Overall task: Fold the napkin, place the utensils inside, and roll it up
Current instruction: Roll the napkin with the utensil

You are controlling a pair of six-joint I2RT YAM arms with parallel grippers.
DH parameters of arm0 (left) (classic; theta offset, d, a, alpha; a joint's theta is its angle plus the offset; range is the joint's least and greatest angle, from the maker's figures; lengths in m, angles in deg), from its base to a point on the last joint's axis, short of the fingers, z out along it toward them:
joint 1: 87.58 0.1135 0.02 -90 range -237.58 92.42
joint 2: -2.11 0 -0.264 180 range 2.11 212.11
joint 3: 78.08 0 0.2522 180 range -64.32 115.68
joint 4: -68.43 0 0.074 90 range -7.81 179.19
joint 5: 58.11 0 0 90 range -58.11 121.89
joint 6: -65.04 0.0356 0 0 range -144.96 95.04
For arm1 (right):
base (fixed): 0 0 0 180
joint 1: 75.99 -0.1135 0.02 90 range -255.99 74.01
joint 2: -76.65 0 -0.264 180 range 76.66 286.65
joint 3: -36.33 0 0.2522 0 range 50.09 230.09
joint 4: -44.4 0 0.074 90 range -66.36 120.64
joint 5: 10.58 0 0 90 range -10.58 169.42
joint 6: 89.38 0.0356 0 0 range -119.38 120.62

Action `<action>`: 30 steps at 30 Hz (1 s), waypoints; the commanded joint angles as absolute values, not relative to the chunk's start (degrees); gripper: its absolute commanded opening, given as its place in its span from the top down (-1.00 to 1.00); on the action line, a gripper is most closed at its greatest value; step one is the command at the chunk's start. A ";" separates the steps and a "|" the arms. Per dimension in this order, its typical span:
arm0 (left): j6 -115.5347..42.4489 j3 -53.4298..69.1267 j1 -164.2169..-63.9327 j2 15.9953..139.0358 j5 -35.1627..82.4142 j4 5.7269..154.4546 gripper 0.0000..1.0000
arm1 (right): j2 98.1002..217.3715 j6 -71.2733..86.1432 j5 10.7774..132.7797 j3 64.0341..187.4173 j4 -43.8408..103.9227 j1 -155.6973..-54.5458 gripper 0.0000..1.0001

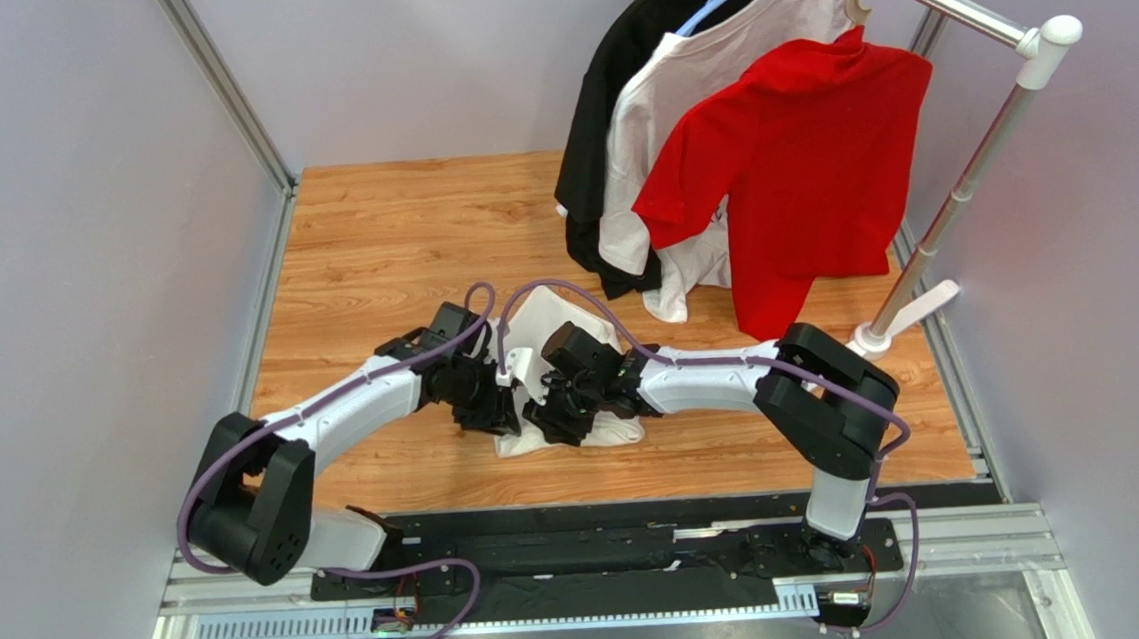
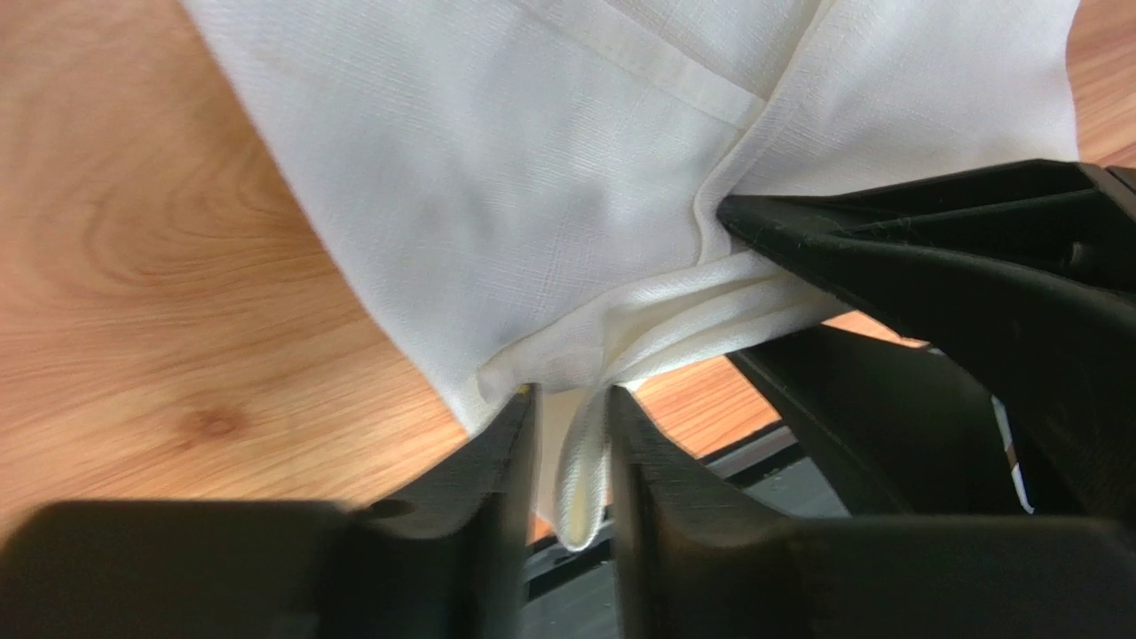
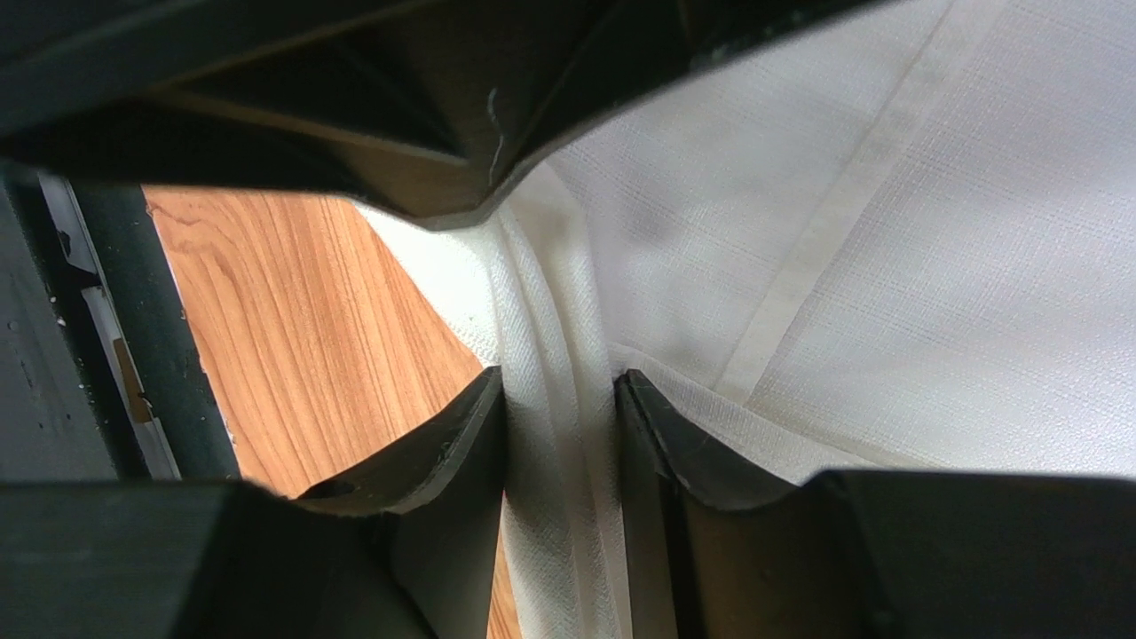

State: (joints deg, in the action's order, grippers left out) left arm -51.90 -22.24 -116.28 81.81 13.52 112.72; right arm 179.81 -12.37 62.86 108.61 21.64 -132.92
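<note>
The white napkin [image 1: 549, 321] lies bunched on the wooden table between both arms. Its folded edge is gathered into a thick strand. My right gripper [image 3: 560, 382] is part open around that strand, and the cloth [image 3: 867, 240] fills the space between its fingers. My left gripper [image 2: 574, 396] is open, with a loose loop of the napkin [image 2: 534, 173] hanging between its jaws, clear of the left one. The two grippers almost touch: the right gripper's finger [image 2: 934, 253] presses into the cloth just beside the left gripper [image 1: 510, 396]. The utensils are out of view.
A clothes rack [image 1: 971, 156] stands at the back right with a black shirt, a white shirt and a red shirt [image 1: 806, 168] on hangers. Its foot [image 1: 907, 319] rests near the right arm's elbow. A black rail [image 1: 621, 534] runs along the near edge.
</note>
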 commanded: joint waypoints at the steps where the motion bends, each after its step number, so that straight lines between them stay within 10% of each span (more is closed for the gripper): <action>1: -53.52 -21.51 -115.79 74.90 18.87 114.63 0.09 | 182.21 -9.05 61.93 108.10 17.98 -133.12 0.27; 6: -55.98 -24.68 -115.79 62.34 23.97 116.73 -0.60 | 182.65 -8.61 63.33 108.45 17.10 -133.12 0.28; 17: -64.69 -38.48 -115.79 42.11 18.00 110.33 -0.66 | 184.32 -7.91 62.55 110.12 16.14 -133.12 0.30; 30: -65.13 -43.75 -115.79 45.44 20.90 102.77 -0.52 | 185.11 -7.73 60.87 110.91 14.82 -133.12 0.31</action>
State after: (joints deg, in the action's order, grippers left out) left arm -63.99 -43.15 -115.63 44.06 20.07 107.63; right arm 181.69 -8.61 61.92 111.35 19.46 -132.83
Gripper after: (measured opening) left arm 0.780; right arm 0.348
